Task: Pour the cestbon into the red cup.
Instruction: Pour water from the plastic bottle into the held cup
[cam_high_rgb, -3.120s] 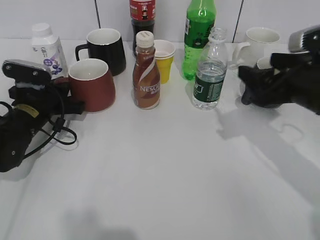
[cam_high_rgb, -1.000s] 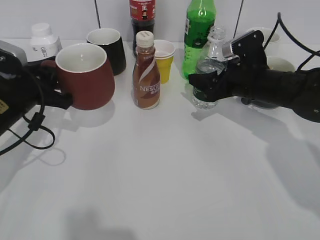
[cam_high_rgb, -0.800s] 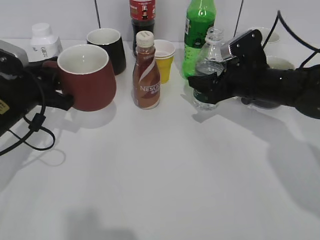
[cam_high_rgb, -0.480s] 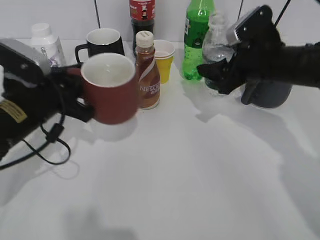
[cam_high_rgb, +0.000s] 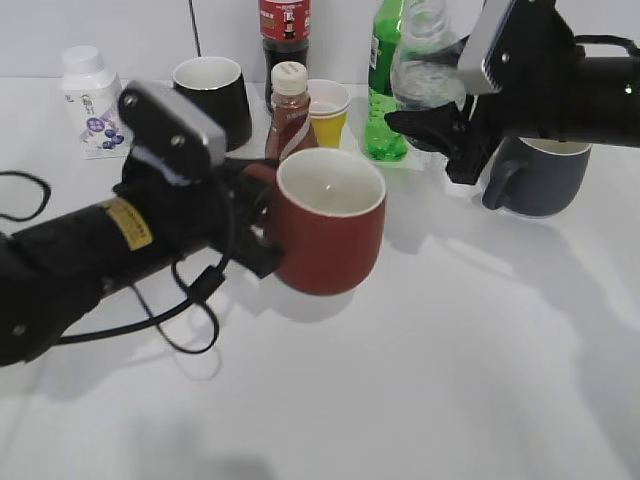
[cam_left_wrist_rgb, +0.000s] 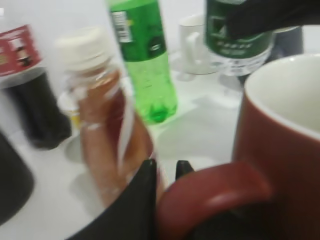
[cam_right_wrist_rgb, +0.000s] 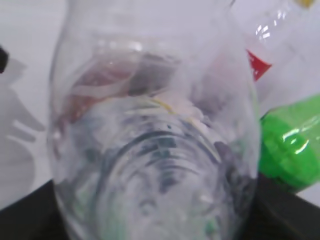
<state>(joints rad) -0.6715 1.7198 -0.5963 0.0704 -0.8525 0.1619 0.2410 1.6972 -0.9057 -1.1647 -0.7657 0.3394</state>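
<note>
Now the left gripper (cam_high_rgb: 262, 225), clamped on its handle, has swung the red cup (cam_high_rgb: 328, 232) forward of the Nescafe bottle (cam_high_rgb: 289, 108); the right gripper (cam_high_rgb: 452, 128) has hoisted the cestbon (cam_high_rgb: 425, 62) (gripped upright) beside it, so pouring looks imminent.

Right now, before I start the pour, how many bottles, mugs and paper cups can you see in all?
Bottles: 5 (cestbon, green soda bottle, cola bottle, Nescafe bottle, white bottle)
Mugs: 4 (red cup, black mug, grey mug, white mug)
Paper cups: 1 (yellow paper cup)
Total: 10
</note>
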